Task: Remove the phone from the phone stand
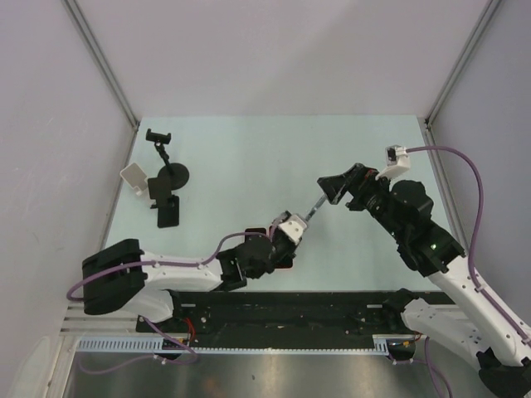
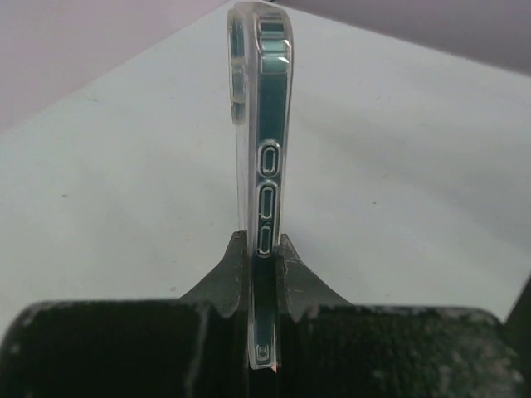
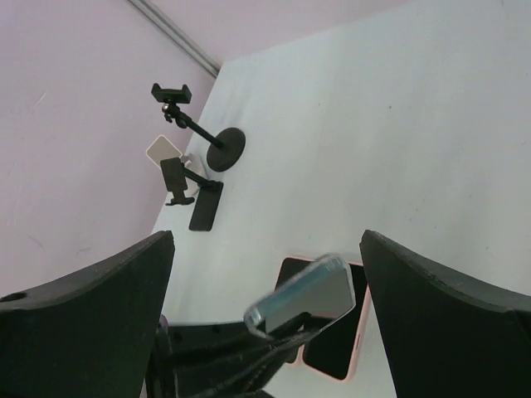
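A teal phone in a clear case [image 2: 264, 149] is held edge-on between the fingers of my left gripper [image 2: 264, 274], which is shut on its lower end. In the top view the phone [image 1: 313, 209] sticks out from the left gripper [image 1: 297, 224] toward the right, above mid-table. My right gripper [image 1: 333, 187] is open and empty, just past the phone's free end. In the right wrist view the phone [image 3: 307, 294] shows between the spread fingers of the right gripper [image 3: 267, 245]. Three phone stands stand far left, with no phone in them: a black round-base one [image 1: 170, 172], a white one [image 1: 133, 178] and a black flat-base one [image 1: 168, 209].
Two more phones in pink cases lie flat on the table under my left gripper. The stands also show in the right wrist view [image 3: 203, 145]. Walls with metal rails close in the table's left and right sides.
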Robot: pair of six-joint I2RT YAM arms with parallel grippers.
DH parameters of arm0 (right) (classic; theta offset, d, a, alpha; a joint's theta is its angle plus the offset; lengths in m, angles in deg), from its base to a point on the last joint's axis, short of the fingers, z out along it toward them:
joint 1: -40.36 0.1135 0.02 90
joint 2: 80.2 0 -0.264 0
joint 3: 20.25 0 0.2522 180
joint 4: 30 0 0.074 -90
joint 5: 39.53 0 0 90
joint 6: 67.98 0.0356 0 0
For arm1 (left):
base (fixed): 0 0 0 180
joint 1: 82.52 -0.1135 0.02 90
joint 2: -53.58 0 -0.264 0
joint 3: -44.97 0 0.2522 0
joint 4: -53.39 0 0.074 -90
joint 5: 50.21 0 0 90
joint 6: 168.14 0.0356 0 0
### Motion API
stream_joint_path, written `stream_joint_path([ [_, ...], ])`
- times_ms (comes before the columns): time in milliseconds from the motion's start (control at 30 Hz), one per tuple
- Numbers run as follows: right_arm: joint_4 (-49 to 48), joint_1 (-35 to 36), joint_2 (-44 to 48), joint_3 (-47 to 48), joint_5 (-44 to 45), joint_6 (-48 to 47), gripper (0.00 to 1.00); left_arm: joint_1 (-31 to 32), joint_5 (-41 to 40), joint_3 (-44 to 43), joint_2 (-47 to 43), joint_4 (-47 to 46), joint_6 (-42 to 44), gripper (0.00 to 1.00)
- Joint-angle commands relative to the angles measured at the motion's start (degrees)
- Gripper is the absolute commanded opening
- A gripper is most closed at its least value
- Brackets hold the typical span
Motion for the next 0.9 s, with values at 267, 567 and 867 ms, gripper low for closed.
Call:
stream_joint_path([
  [267, -14.91, 2.83, 6.57, -10.01, -7.47, -18.98, 1.00, -15.97, 37.23, 2.39, -7.07, 0.42, -40.56, 0.00],
  [567, -16.05, 13.46, -1.17, -11.24, 6.31, -19.08, 1.00, -17.90, 40.23, 3.53, -8.04, -3.79, -47.51, 0.00],
  [867, -11.75, 19.01, -4.86, -11.33, 23.99, -15.04, 1.00, -18.70, 39.35, 5.29, -9.18, -5.91, -49.54, 0.00],
])
